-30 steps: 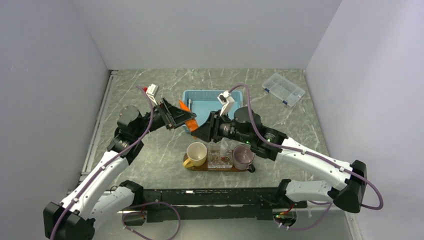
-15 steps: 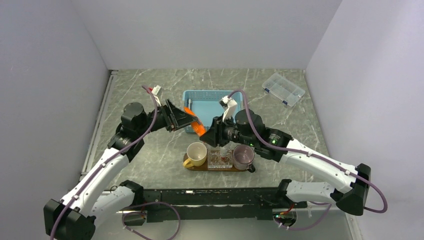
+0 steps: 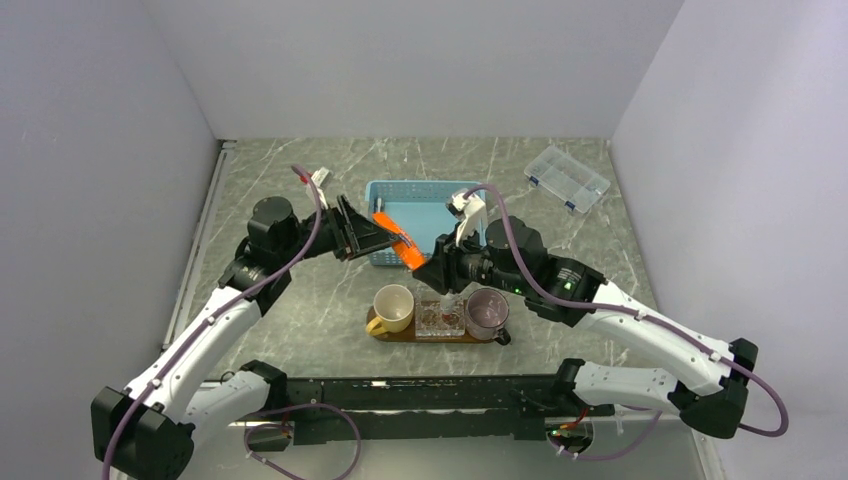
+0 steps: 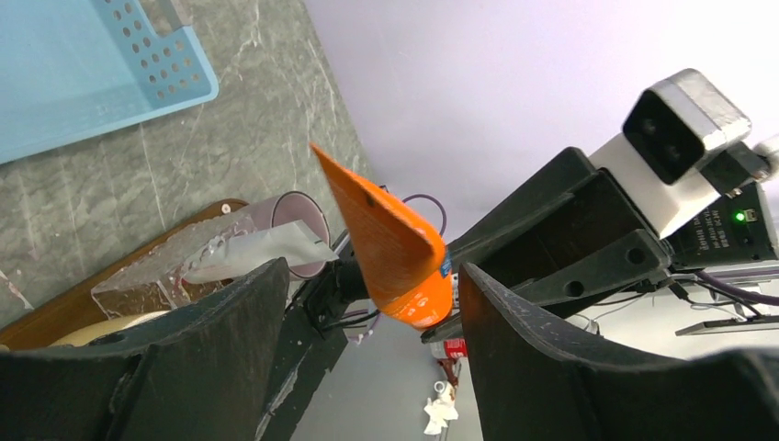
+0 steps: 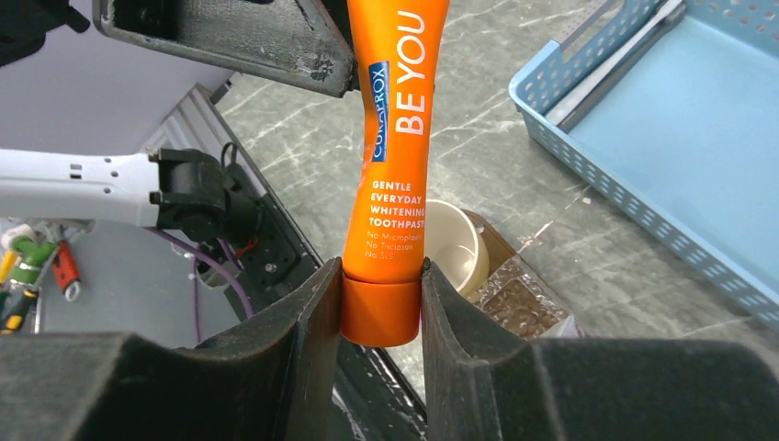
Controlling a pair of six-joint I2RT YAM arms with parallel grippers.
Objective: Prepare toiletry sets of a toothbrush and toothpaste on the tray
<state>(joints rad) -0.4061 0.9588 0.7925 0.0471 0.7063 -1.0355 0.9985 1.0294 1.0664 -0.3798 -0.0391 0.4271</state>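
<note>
The orange toothpaste hangs in the air in front of the blue basket. My right gripper is shut on its cap, with the tube pointing away from the fingers. The tube's flat tail stands between the fingers of my left gripper, which is open and does not press it. The dark wooden tray lies below, near the arm bases. A white-silver tube rests in a clear container on it. No toothbrush is in view.
On the tray stand a yellow cup, a clear container and a purple cup. The blue basket sits behind the grippers. A clear compartment box lies at the back right.
The right gripper and the orange tube have shifted to the right. The right gripper's hold on the cap is unchanged, and the left jaws have widened slightly.
</note>
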